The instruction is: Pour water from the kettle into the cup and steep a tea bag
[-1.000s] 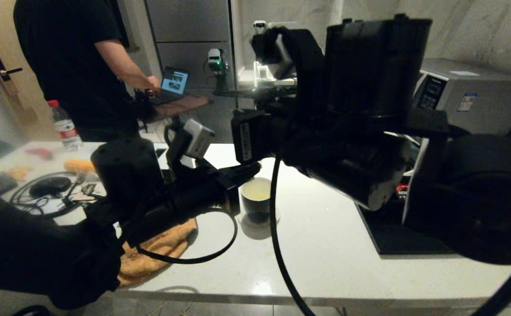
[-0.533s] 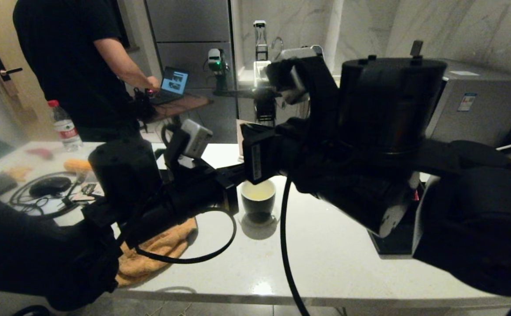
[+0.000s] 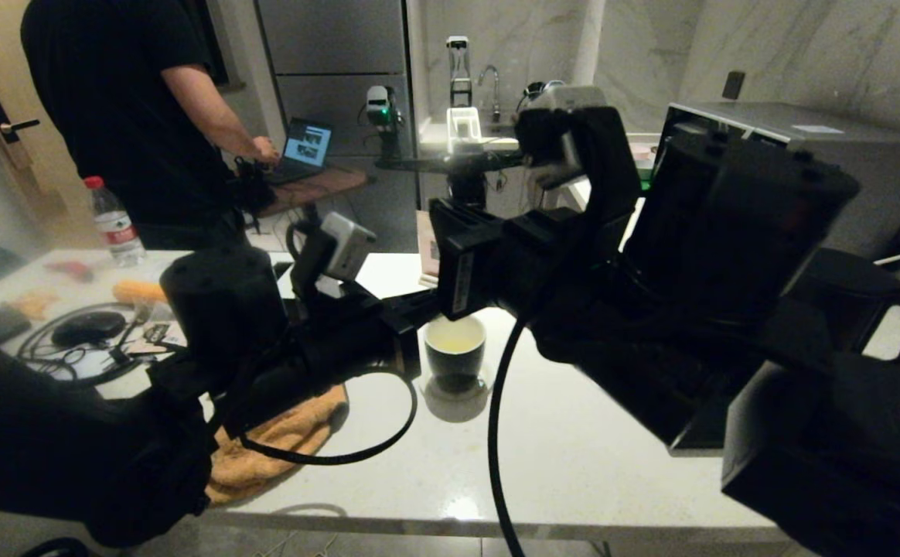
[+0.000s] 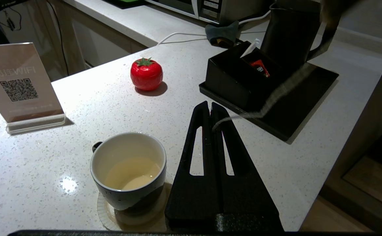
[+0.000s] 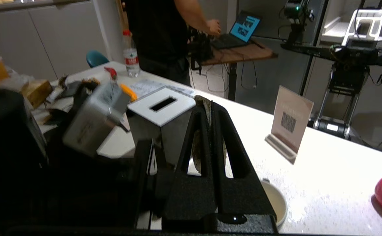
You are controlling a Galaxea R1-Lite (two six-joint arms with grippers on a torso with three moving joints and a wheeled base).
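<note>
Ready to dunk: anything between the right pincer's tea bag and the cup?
Nothing visible. The right pincer holds the tea bag high up and off to the side of the cup, whose mouth is open. The left pincer sits shut beside the cup, not over it.

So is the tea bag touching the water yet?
Apart. The right wrist view shows the tea bag pinched in the right gripper, clear of the cup; the left wrist view shows only water in the cup.
</note>
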